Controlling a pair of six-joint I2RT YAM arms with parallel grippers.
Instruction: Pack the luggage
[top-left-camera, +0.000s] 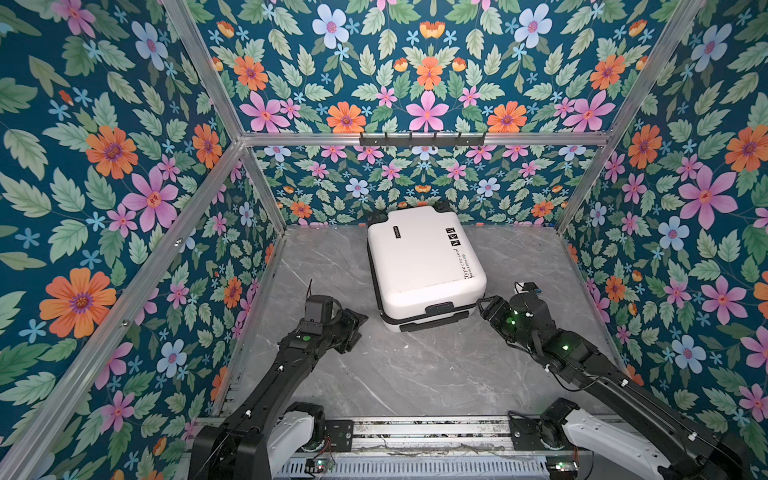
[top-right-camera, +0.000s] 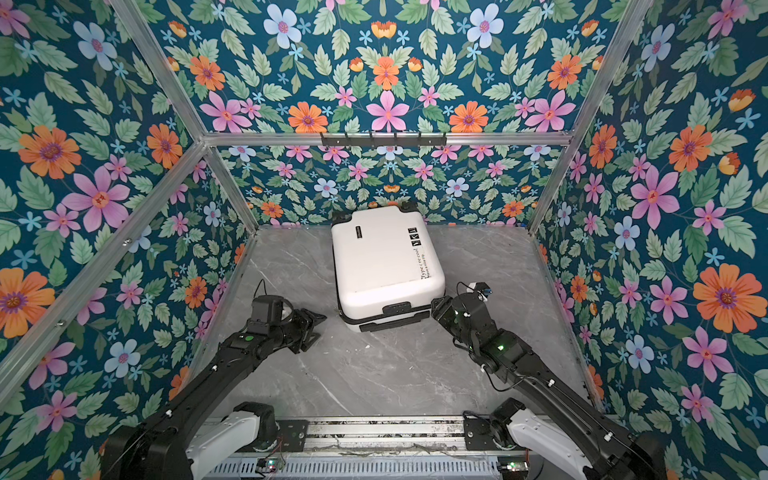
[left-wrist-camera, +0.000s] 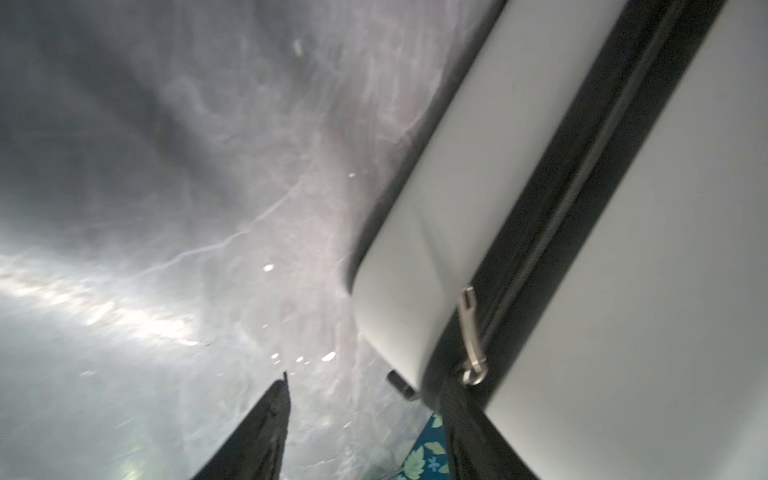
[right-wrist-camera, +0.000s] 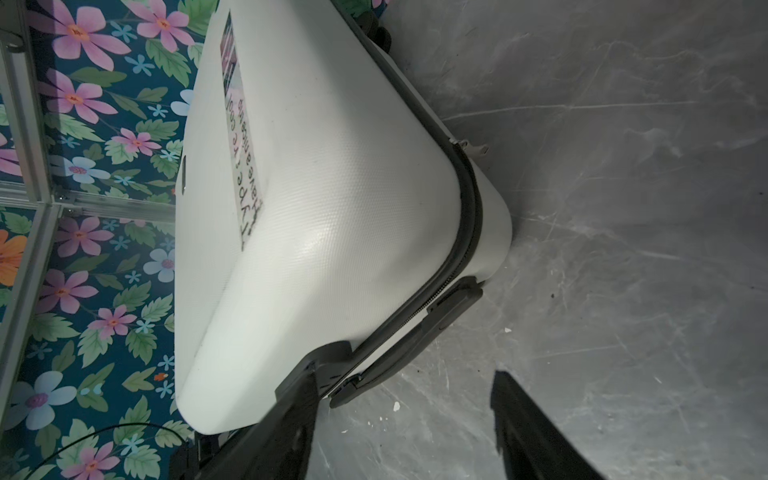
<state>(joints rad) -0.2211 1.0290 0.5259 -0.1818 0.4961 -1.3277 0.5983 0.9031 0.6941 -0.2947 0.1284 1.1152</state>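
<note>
Right wrist view: my right gripper (right-wrist-camera: 402, 376) has its fingers apart with only bare table (right-wrist-camera: 602, 249) between them. One finger is right at the luggage (right-wrist-camera: 316, 216) corner by its black handle (right-wrist-camera: 409, 345); can't tell if it's touching. In both top views the luggage lies flat and closed at the back middle of the table, wheels toward the flowered wall (top-left-camera: 415, 183). My left gripper (top-left-camera: 355, 330) is near the front left corner, jaws apart, empty. The left wrist view is blurred; the zipper pull (left-wrist-camera: 471, 336) is close.

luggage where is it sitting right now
In both top views the luggage lies flat at the middle-back of the table, its far end by the back wall, its near end between the left tool and the right tool.
</note>
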